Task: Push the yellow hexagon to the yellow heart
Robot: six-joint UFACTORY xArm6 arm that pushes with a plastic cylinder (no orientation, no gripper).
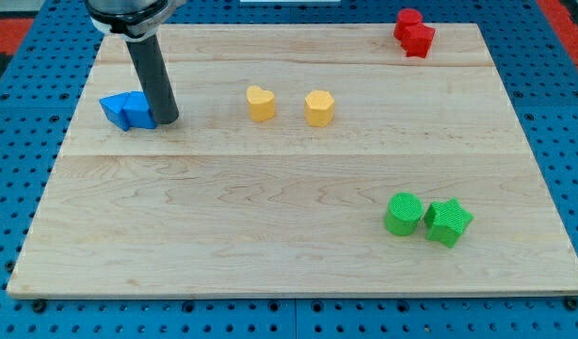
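Tip [167, 121] beside blue blocks [127, 110] on wooden board [270, 217] (no fingers visible).

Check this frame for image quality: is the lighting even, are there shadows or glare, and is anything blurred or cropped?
Camera view: lighting is soft and even, with no glare on the wooden board; blocks cast only faint shadows; the yellow hexagon and yellow heart are sharp; the arm is cropped at the view's top, my tip beside the blue block.
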